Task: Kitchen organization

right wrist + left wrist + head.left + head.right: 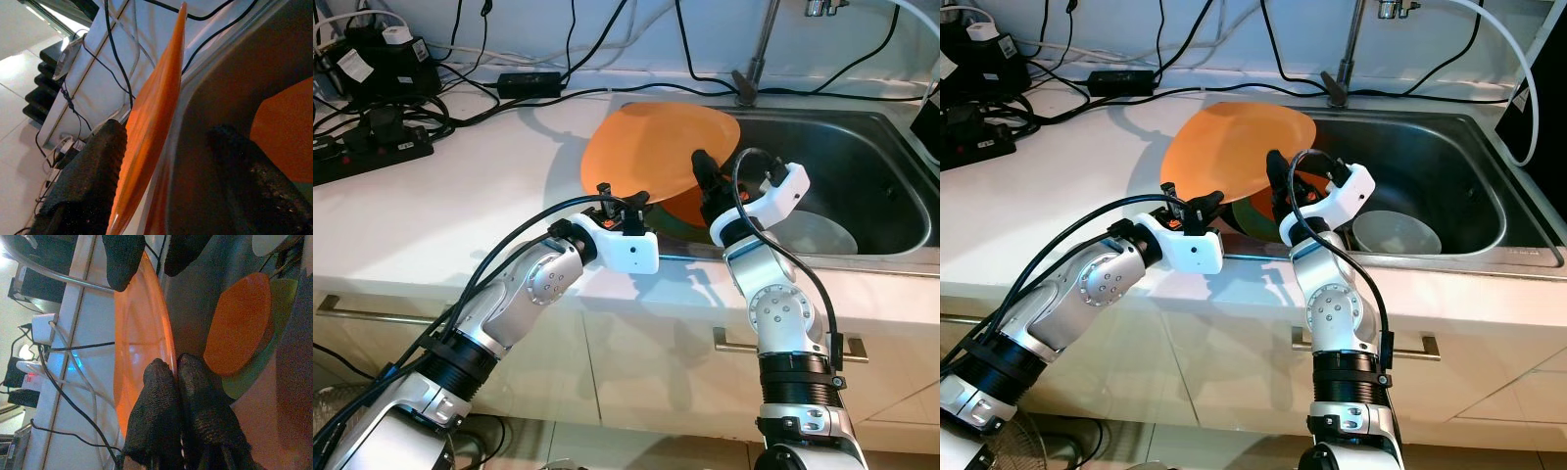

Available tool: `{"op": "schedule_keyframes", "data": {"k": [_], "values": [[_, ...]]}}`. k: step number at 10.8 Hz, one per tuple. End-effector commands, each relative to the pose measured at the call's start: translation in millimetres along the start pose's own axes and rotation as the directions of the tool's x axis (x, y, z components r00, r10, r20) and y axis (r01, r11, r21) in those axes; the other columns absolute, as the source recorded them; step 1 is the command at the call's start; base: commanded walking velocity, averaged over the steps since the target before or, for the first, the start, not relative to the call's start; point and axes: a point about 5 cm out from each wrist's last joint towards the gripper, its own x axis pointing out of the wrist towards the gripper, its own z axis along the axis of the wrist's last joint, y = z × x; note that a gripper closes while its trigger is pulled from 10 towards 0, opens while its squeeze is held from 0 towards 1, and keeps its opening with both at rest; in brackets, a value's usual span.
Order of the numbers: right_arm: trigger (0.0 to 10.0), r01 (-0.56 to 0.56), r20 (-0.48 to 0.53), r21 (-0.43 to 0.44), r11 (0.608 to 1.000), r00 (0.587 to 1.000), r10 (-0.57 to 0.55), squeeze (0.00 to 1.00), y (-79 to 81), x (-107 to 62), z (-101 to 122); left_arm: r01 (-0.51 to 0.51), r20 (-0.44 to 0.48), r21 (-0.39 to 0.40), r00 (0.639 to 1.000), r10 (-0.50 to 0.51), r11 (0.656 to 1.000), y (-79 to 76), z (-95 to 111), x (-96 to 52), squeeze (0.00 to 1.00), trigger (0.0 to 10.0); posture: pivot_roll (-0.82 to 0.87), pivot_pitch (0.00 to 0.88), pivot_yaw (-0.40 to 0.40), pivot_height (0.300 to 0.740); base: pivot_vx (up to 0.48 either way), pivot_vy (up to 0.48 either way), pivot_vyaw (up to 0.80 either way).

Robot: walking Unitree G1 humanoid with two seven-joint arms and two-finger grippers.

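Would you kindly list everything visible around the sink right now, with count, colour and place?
Large plate: one, orange, tilted over the sink's left edge, pinched by the left gripper.
Smaller plates: two, orange on green, stacked in the sink.
Bowl: one, pale, on the sink floor.
Sink: one, steel, set in the white counter.
Tap: one, metal, behind the sink.
Power strips and cables: several, black, back left of the counter.
Left gripper: shut on the large plate's rim.
Right gripper: open, straddling the same plate.
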Motion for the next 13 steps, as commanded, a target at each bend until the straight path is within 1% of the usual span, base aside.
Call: {"op": "schedule_keyframes", "data": {"k": [1, 8, 13], "values": [[0.0, -0.059, 0.016, 0.059, 0.997, 0.998, 0.058, 0.00, 23.6, 8.9, -3.4, -0.061, 0.032, 0.009, 0.998, 0.061, 0.998, 15.9, 4.4, 1.3, 0.00, 10.0, -0.04, 0.000, 0.023, 0.740, 0.000, 0.000, 0.00], [0.0, -0.065, 0.016, 0.086, 0.994, 0.998, 0.064, 0.00, 25.0, 9.7, -4.8, -0.056, 0.040, 0.016, 0.998, 0.055, 0.998, 14.8, 6.2, 2.2, 0.00, 10.0, -0.04, 0.000, 0.025, 0.740, 0.000, 0.000, 0.00], [0.0, -0.068, 0.009, 0.090, 0.994, 0.998, 0.067, 0.00, 25.2, 9.5, -6.2, -0.057, 0.030, 0.041, 0.998, 0.056, 0.998, 15.7, 3.7, 2.1, 0.00, 10.0, -0.04, 0.000, 0.023, 0.740, 0.000, 0.000, 0.00]]}}
